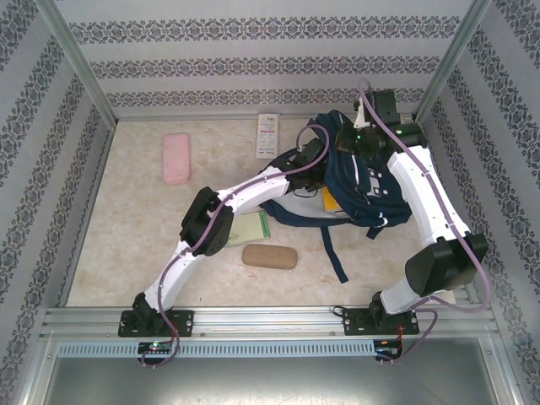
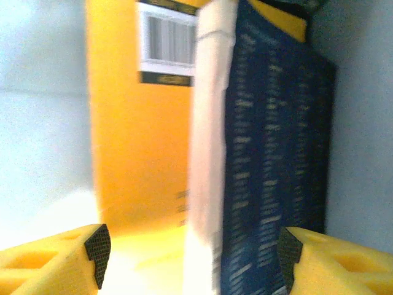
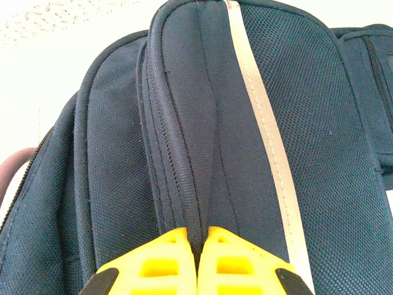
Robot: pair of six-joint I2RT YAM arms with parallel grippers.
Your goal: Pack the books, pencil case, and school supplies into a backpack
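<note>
Pinching gripper: right gripper (image 3: pixel 198 246), clenched on a raised fold of the backpack (image 3: pixel 307 123) beside its white stripe.
Left gripper (image 2: pixel 193 249): jaws spread wide, grasping nothing, at the backpack's opening.
Books: yellow booklet (image 2: pixel 141 135) and dark blue booklet (image 2: pixel 276 141) upright side by side just beyond the left fingertips; pale green notebook (image 1: pixel 251 228) on the table (image 1: pixel 126 236) under the left arm.
Supplies: narrow white pack (image 1: pixel 267 135), pink case (image 1: pixel 176 158) and brown case (image 1: pixel 270 256) lie on the table outside the backpack.

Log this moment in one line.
left fingers: open, facing yellow book, dark blue book | right fingers: shut on backpack fold
</note>
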